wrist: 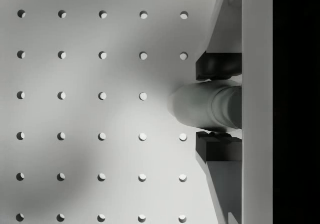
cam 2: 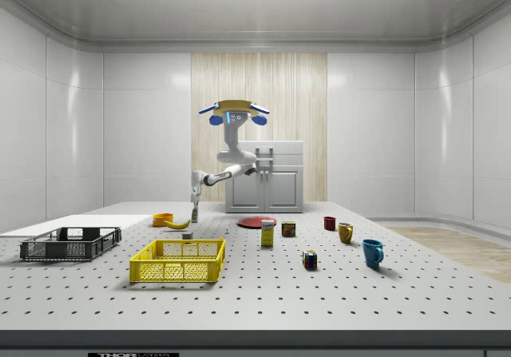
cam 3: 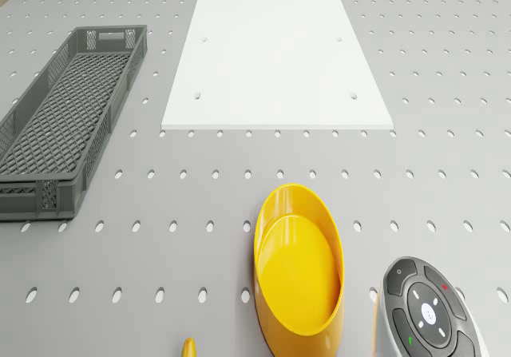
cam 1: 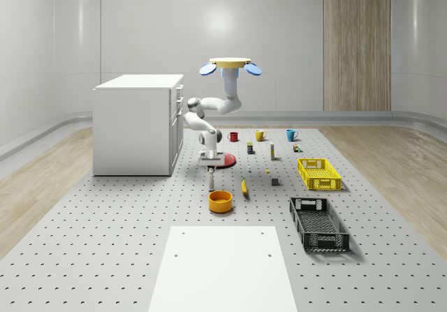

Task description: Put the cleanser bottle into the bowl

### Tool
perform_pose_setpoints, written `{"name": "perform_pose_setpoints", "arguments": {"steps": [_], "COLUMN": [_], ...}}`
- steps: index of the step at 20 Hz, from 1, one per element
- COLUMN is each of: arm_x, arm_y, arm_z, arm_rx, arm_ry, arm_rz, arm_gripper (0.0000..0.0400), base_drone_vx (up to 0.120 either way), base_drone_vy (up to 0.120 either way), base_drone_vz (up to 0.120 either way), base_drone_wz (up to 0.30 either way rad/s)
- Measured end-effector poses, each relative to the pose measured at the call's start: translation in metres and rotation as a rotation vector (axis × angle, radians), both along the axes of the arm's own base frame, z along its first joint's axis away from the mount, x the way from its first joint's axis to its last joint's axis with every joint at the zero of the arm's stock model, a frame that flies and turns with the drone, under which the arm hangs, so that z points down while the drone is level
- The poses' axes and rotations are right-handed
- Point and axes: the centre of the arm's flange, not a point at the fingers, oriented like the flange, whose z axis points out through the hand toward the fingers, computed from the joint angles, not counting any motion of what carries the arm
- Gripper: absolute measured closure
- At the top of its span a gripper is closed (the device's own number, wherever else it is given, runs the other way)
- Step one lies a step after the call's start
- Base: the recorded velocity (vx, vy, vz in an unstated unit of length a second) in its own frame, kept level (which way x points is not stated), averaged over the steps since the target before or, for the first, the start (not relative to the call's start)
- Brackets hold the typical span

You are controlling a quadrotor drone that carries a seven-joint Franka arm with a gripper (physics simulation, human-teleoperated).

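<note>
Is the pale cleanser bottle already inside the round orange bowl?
No: in the whole-scene view the pale cleanser bottle hangs from the gripper above the perforated table, short of the round orange bowl.

The slim cleanser bottle (cam 1: 211, 177) is hanging upright above the perforated table, just behind the round orange bowl (cam 1: 220, 201), which is sitting open-side up.

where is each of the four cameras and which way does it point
Whole-scene view: high at the white panel's end, facing the cabinet; shows the hovering drone, arm, and pincer gripping the cleanser bottle.
Side view: low at the table's side, facing the wood-panelled wall; whole robot.
Drone view: on the drone, looking down at the bowl; arm's end shows.
Wrist view: along the pincer onto the pegboard; fingers on the bottle.
Shared: the first three show the bowl.
</note>
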Motion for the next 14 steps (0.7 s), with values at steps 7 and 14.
{"name": "perform_pose_setpoints", "arguments": {"steps": [7, 14], "arm_x": [0.000, 0.000], "arm_y": [0.000, 0.000], "arm_z": [-0.029, -0.045], "arm_rx": [-0.001, -0.001], "arm_ry": [0.000, 0.001], "arm_rz": [0.009, 0.012], "arm_gripper": [0.0251, 0.0251], "base_drone_vx": [0.000, 0.069], "base_drone_vy": [0.000, 0.074], "base_drone_vz": [0.040, 0.120], "base_drone_wz": [0.000, 0.000]}}
